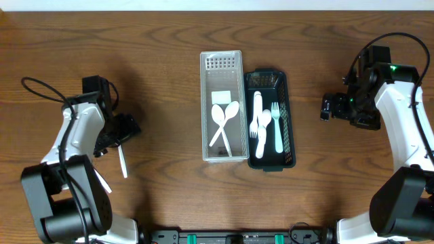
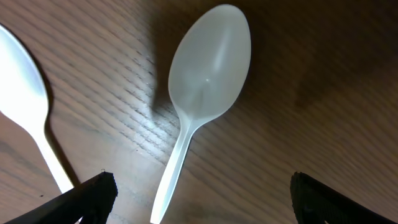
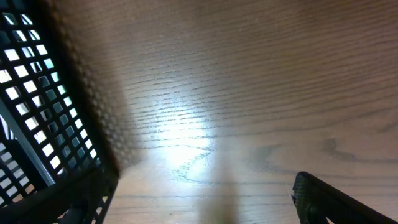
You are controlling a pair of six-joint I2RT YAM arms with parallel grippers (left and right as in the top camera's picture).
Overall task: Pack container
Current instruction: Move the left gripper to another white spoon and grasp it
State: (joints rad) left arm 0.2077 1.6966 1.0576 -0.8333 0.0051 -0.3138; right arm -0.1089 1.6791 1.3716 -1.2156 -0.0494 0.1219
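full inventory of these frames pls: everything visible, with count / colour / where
white basket: 1, white, table centre
black basket: 1, black, side by side with the white basket, on the right arm's side
basket spoons: 2, white, lying in the white basket
square item: 1, white, flat in the white basket by the spoon bowls; identity unclear
cutlery: at least 3 pieces, white, in the black basket, forks among them; exact count unclear
loose spoons: 2, white, on the table below the left gripper
table: 1, brown wood
left gripper: 1, black, open, over the loose spoons
right gripper: 1, black, open, over bare wood beside the black basket
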